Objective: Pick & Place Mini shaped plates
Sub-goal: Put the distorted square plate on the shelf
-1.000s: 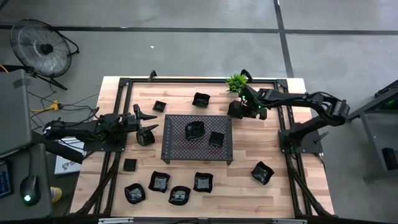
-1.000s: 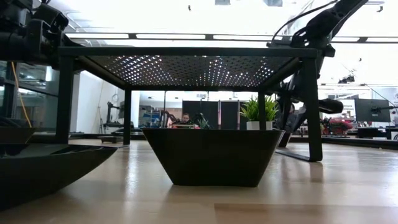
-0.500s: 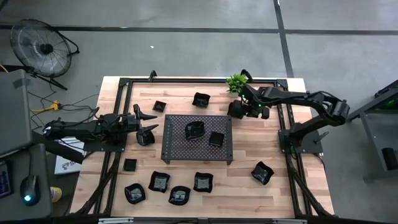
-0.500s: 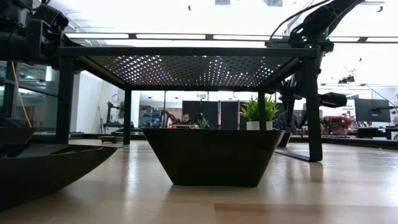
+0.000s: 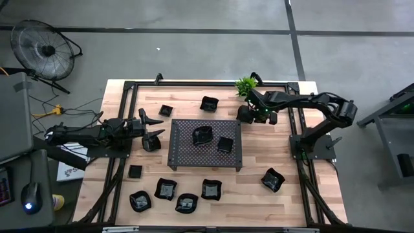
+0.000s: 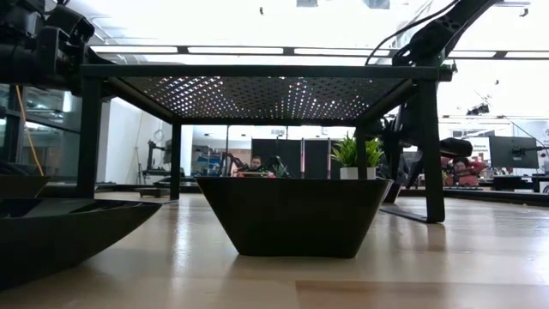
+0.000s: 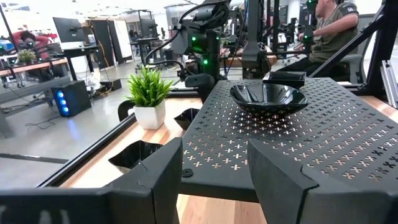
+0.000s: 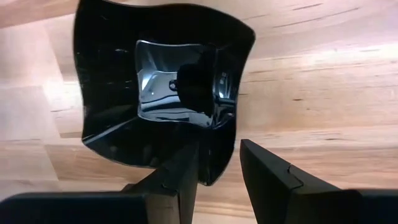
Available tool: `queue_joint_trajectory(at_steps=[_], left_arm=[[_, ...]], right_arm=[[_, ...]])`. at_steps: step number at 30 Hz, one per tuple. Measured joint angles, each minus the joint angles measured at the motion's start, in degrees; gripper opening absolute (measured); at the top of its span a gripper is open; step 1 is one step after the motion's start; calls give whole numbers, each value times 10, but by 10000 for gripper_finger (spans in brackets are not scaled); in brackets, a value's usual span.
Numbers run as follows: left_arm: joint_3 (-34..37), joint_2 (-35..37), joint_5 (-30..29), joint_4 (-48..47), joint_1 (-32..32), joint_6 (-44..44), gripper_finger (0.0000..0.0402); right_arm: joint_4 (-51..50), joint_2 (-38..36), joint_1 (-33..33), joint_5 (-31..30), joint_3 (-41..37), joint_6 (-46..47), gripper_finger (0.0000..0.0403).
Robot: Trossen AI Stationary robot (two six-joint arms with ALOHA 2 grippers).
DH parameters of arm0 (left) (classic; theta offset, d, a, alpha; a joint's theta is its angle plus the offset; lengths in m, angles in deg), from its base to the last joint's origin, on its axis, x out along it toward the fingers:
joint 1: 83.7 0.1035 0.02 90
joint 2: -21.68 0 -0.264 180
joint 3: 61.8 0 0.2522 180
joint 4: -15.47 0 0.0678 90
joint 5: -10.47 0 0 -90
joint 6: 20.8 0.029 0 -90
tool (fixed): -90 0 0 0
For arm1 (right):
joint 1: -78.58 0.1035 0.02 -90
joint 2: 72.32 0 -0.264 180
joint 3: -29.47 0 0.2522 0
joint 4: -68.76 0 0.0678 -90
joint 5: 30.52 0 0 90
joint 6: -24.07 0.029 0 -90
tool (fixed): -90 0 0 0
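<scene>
On the wooden bench [image 5: 284, 155] stands a raised perforated tray [image 5: 184, 155], and it holds two of the mini shaped plates: a round bowl-like dish [image 5: 202, 134] toward its middle and a small square dish [image 5: 225, 144] just beside it, nearer the right arm. The remaining plates lie on the bench around the tray: a row of four wavy-rimmed dishes [image 5: 186, 203] along the near edge, a tiny square one [image 5: 134, 171] by the left frame rail, one dish [image 5: 273, 179] alone on the right side, and two more, a small square [image 5: 166, 110] and a larger one [image 5: 209, 103], behind the tray. The right gripper [image 5: 249, 114] sits at the tray's far right corner, next to the small potted plant [image 5: 246, 86]; its jaws straddle the rim of a glossy wavy-edged dish [image 8: 155, 93], one finger [image 8: 177, 180] on the inner wall and the other outside, but the plate is not yet pinched at its edge over the wood. The left gripper [image 5: 152, 128] waits by the tray's left side with its jaws spread wide and nothing between them, pointed at the tray.
</scene>
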Motion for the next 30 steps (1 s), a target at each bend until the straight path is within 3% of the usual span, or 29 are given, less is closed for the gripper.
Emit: queue_joint_trajectory(at_steps=[22,30], left_arm=[[0,0,0,0,0,0,176],[0,0,0,0,0,0,176]], right_arm=[[-1,0,0,-6,0,0,112],[1,0,0,-6,0,0,58]])
